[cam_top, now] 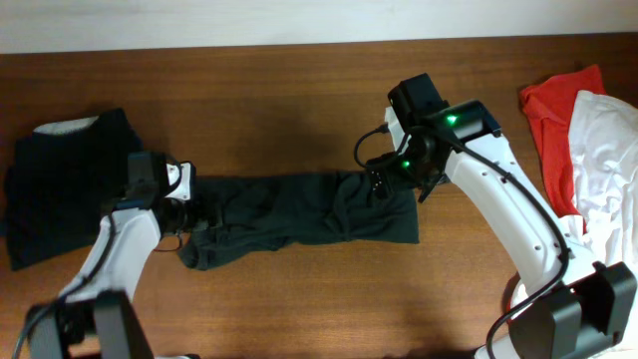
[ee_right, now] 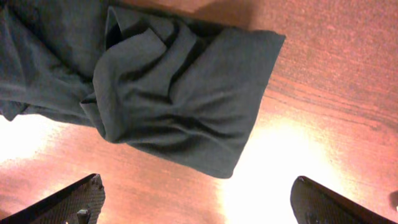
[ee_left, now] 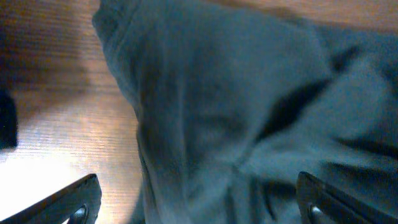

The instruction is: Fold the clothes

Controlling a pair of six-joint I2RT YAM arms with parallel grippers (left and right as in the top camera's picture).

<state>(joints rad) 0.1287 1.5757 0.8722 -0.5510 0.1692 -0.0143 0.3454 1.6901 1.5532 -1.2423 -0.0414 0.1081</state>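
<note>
1. Two dark garments: a crumpled dark garment (cam_top: 299,214) and a folded dark garment (cam_top: 65,184).
2. One red shirt (cam_top: 553,115).
3. One white shirt (cam_top: 608,150).
4. Two robot arms: left arm (cam_top: 112,249), right arm (cam_top: 508,199).
5. One wooden table (cam_top: 299,90).

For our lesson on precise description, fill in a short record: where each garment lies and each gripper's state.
surface: wooden table
centre: dark shirt, bunched, lying across mid-table
left end: black garment, lying flat
right edge: red shirt and white shirt, touching
left gripper: open, over the dark shirt's left end
right gripper: open, over the dark shirt's right end
</note>
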